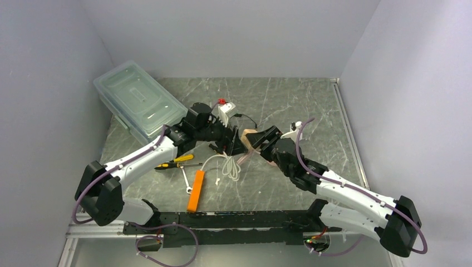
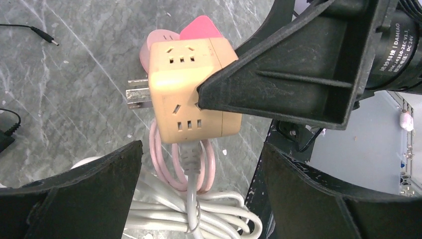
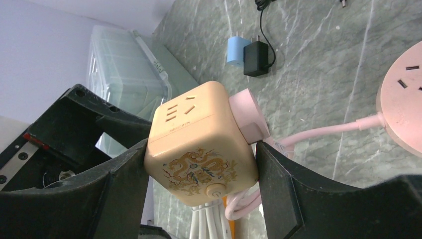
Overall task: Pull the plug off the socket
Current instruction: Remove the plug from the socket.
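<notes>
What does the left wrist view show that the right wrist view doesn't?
Left wrist only: on the beige cube socket, bare metal prongs sticking out of one side and a grey plug seated in its lower face. Right wrist only: the dragon print, the round pink socket, the blue adapter, the black adapter, the clear box. Both: the beige cube socket clamped by the right gripper, with the pink plug on it.

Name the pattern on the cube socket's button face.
Golden-brown dragon motif on the beige cube socket; shows best in right wrist view.
</notes>
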Available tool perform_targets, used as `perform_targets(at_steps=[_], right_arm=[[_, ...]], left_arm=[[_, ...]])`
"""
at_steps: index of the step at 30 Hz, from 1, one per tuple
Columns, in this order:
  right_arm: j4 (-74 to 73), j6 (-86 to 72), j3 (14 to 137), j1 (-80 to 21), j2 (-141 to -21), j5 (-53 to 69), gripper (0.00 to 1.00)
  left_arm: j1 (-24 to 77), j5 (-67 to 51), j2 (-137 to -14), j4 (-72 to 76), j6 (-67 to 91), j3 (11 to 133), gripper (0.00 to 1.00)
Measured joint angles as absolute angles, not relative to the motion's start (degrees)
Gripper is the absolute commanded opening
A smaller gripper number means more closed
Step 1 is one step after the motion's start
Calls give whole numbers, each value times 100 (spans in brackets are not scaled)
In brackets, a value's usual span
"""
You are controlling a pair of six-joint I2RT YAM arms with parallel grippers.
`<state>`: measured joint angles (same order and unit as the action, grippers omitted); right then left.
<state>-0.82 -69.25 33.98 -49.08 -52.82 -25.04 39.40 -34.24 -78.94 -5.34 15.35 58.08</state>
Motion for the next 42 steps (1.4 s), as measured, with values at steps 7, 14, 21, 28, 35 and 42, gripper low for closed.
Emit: perform_targets(at_steps=[7,14,21,28,35,42], right_arm=[[-43,-7135,3402,-5078,-5380,-2567,0],[150,-7395,3402,-5214,-5592,-2665,0],[231,-7636,3402,-5286,-5621,-2783,0],[183,-7712,3387,-5290,-5658,-2965,36],[-40,-7717,3328,-5310,-5502,-3039,89],[-462,-7599,3610,-5308,-4593,-3739,100]], left_arm=[[3946,-3426,-7937,-395,1647,5808,93],[3981,-3428,-8149,-322,1789,5808,86],[4016,-3304,-8243,-307,1872,5808,59],[4053,-3282,-8385,-119,1896,5808,14],[4123,-3164,-8429,-185,1920,5817,0],[4093,-2742,-8573,-694,1914,5819,0]])
